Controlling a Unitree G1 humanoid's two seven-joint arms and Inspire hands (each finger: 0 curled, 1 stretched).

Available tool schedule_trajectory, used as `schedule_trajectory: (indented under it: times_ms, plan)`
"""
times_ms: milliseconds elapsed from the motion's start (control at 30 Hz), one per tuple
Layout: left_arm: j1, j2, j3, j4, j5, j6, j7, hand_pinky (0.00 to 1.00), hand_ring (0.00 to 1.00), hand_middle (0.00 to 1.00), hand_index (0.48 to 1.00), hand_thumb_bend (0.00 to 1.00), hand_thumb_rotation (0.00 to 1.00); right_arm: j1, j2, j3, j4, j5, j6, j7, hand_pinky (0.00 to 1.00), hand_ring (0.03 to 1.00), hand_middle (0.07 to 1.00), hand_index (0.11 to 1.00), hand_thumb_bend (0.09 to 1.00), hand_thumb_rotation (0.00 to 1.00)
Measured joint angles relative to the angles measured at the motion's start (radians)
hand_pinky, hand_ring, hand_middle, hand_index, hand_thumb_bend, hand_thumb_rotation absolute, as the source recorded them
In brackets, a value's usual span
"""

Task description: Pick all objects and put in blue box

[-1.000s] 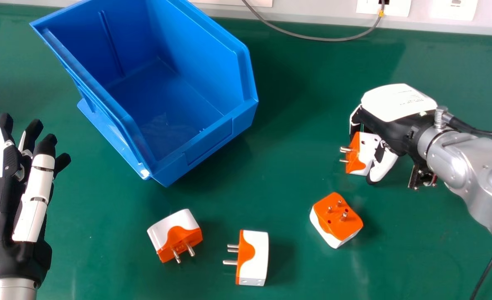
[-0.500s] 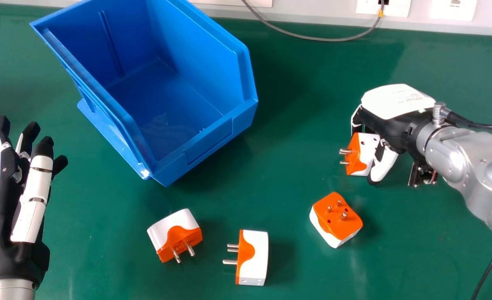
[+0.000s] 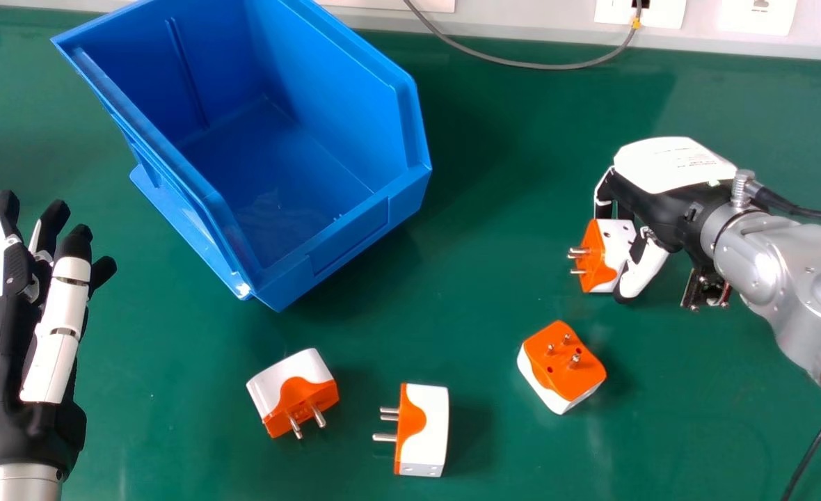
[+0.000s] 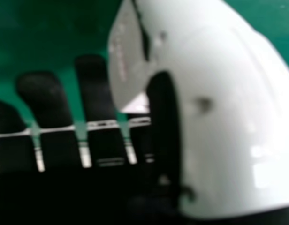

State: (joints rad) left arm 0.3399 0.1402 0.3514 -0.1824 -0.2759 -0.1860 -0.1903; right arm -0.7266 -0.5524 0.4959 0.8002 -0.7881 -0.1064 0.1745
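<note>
Plug (image 3: 609, 256) number one is sitting over on the robot's right side of the green surface (image 3: 480, 299), prongs aimed left, and the right robot hand (image 3: 671, 165) is down around it. Still closing, by the way: the fingers (image 4: 93, 89) look curled, with the white thumb (image 4: 229, 136) on the near side and the plug in between. Can't tell from where I'm standing how firmly it's being pressed, if at all.

Three more of these orange and white things are on the surface, nearer the robot. The right plug (image 3: 562, 365) has its prongs sticking up, the middle plug (image 3: 426, 431) points its prongs left, and the left plug (image 3: 292, 393) has its prongs facing the robot. They're all apart from each other.

Blue box (image 3: 344, 243) is beyond that left plug, sitting at an angle with its open top showing. The left robot hand (image 3: 7, 376) is off to the box's left, fingers pretty much straight out. Back at the wall there's a gray cable (image 3: 556, 66) sagging down from a white socket (image 3: 612, 10), looping over the surface.
</note>
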Motion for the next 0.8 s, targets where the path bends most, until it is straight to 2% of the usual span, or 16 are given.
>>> schedule_trajectory:
  times_ms: [100,200,300,400,500,600,667,733,800]
  plan:
    - [0.0,0.0,0.0,0.001,0.0,-0.001,-0.004,0.89,0.96,0.98,0.974,0.28,0.69,0.001,0.0,-0.003,-0.009,0.005,0.01,0.007,0.02,0.064,0.133,0.171,0.33,0.02]
    - [-0.002,0.0,0.0,0.003,-0.002,-0.001,-0.009,0.89,0.96,0.98,0.972,0.28,0.69,0.005,0.002,-0.011,-0.014,0.024,0.019,0.014,0.02,0.058,0.125,0.16,0.331,0.02]
    - [-0.009,0.0,0.0,0.008,-0.018,-0.001,-0.014,0.89,0.96,0.98,0.971,0.31,0.69,0.005,0.004,-0.012,-0.014,0.038,0.029,0.018,0.01,0.045,0.107,0.137,0.33,0.01]
    - [-0.012,0.0,0.0,0.009,-0.02,0.0,-0.017,0.89,0.96,0.98,0.97,0.31,0.68,0.006,0.004,-0.012,-0.018,0.039,0.035,0.023,0.0,0.039,0.098,0.126,0.328,0.0]
    - [-0.012,0.0,0.0,0.009,-0.021,0.002,-0.017,0.89,0.96,0.98,0.97,0.3,0.67,0.007,0.004,-0.012,-0.024,0.039,0.04,0.028,0.0,0.036,0.095,0.122,0.324,0.0]
    - [-0.012,0.0,0.002,0.009,-0.029,0.007,-0.016,0.89,0.95,0.98,0.969,0.3,0.66,0.013,0.004,-0.015,-0.033,0.042,0.042,0.028,0.0,0.036,0.094,0.121,0.322,0.0]
    - [-0.011,0.0,0.003,0.009,-0.027,0.008,-0.013,0.89,0.95,0.98,0.968,0.3,0.66,0.02,0.004,-0.021,-0.043,0.047,0.043,0.03,0.0,0.035,0.093,0.121,0.318,0.0]
    - [-0.011,0.0,0.003,0.009,-0.025,0.009,-0.005,0.89,0.95,0.97,0.965,0.29,0.65,0.031,0.004,-0.029,-0.059,0.057,0.045,0.038,0.0,0.035,0.093,0.12,0.308,0.0]
    - [-0.01,0.0,0.003,0.009,-0.018,0.01,-0.003,0.88,0.95,0.97,0.964,0.28,0.65,0.038,0.003,-0.033,-0.075,0.069,0.048,0.047,0.0,0.035,0.092,0.12,0.302,0.0]
